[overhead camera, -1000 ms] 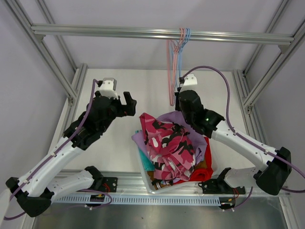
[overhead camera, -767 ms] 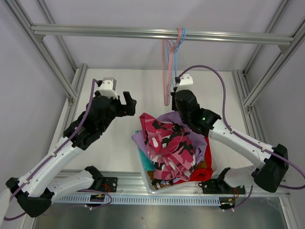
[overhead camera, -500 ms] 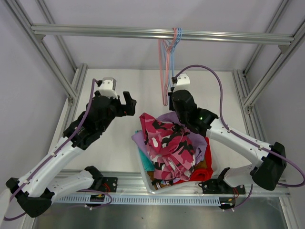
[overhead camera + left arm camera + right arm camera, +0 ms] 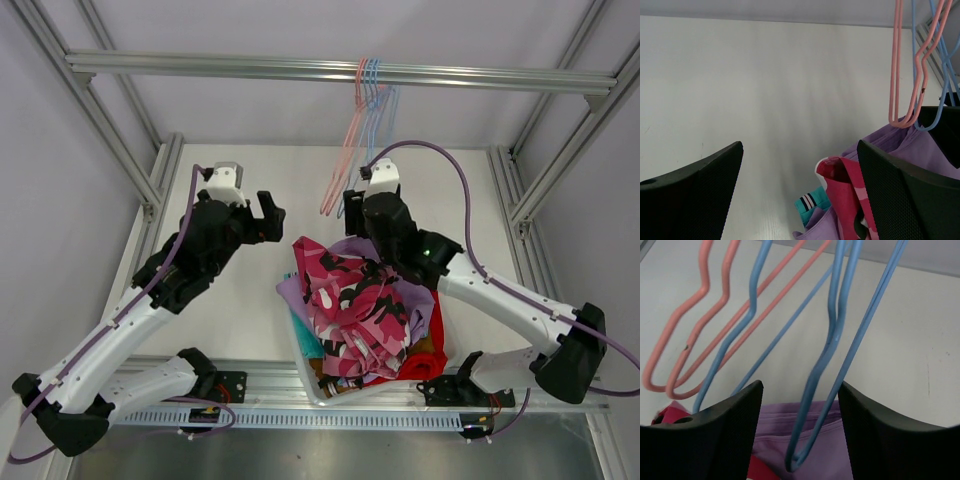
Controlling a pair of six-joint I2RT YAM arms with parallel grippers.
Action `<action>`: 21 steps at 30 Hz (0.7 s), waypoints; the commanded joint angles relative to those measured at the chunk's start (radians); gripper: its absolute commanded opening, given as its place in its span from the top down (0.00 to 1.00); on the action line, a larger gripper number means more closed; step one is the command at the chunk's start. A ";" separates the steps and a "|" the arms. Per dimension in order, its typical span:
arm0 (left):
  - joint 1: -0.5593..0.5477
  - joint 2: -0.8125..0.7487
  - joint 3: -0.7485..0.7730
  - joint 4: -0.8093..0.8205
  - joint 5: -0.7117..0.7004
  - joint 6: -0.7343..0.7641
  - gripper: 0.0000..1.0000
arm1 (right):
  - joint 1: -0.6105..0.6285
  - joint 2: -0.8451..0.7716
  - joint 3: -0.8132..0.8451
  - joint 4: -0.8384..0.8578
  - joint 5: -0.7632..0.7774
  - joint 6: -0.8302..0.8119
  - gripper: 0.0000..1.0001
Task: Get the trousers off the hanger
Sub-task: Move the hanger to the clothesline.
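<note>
The trousers lie heaped in a bin. Pink camouflage (image 4: 355, 300) is on top, over lilac (image 4: 385, 250), red (image 4: 432, 325) and teal (image 4: 308, 340). Several bare wire hangers hang from the top rail, the pink ones (image 4: 340, 180) tilted left and the blue ones (image 4: 380, 115) beside them. My right gripper (image 4: 350, 205) (image 4: 800, 387) is open just below them. A blue hanger loop (image 4: 812, 390) dangles between its fingers without being pinched, over lilac cloth (image 4: 805, 437). My left gripper (image 4: 272, 220) (image 4: 799, 150) is open and empty left of the heap, facing the camouflage (image 4: 847, 187), teal (image 4: 810, 205) and lilac (image 4: 912, 145) cloth.
The white bin (image 4: 312, 388) stands at the near edge between the arm bases. The aluminium rail (image 4: 200, 66) crosses the top, and frame posts (image 4: 150, 190) run down both sides. Bare white tabletop (image 4: 765, 90) stretches behind and left of the heap.
My right gripper has gone from shut to open and shifted slightly left. The hangers, drawn together near it before, have swung apart, the pink ones out to the left. The left arm is still.
</note>
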 commanded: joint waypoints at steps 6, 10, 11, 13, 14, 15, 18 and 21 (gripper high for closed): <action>0.020 -0.008 0.039 0.012 0.018 -0.001 0.01 | 0.023 -0.105 -0.013 -0.040 0.014 0.023 0.32; 0.020 -0.005 0.046 0.012 0.023 -0.001 0.01 | 0.026 -0.169 -0.045 -0.074 0.014 0.035 0.31; 0.020 -0.005 0.037 0.012 0.021 -0.001 0.01 | 0.026 -0.182 -0.050 -0.095 0.013 0.040 0.30; 0.020 -0.001 0.040 0.012 0.020 0.002 0.00 | 0.028 -0.203 -0.050 -0.117 -0.001 0.046 0.30; 0.020 -0.001 0.042 0.010 0.018 0.001 0.01 | 0.029 -0.220 -0.041 -0.149 0.003 0.048 0.30; 0.020 -0.001 0.042 0.010 0.017 0.003 0.01 | 0.029 -0.226 -0.035 -0.164 0.023 0.049 0.28; 0.026 -0.002 0.057 -0.001 0.020 0.012 0.01 | 0.031 -0.257 -0.019 -0.203 0.106 0.022 0.03; 0.048 -0.027 0.080 -0.021 0.015 0.025 0.01 | 0.032 -0.282 0.001 -0.189 0.173 -0.044 0.01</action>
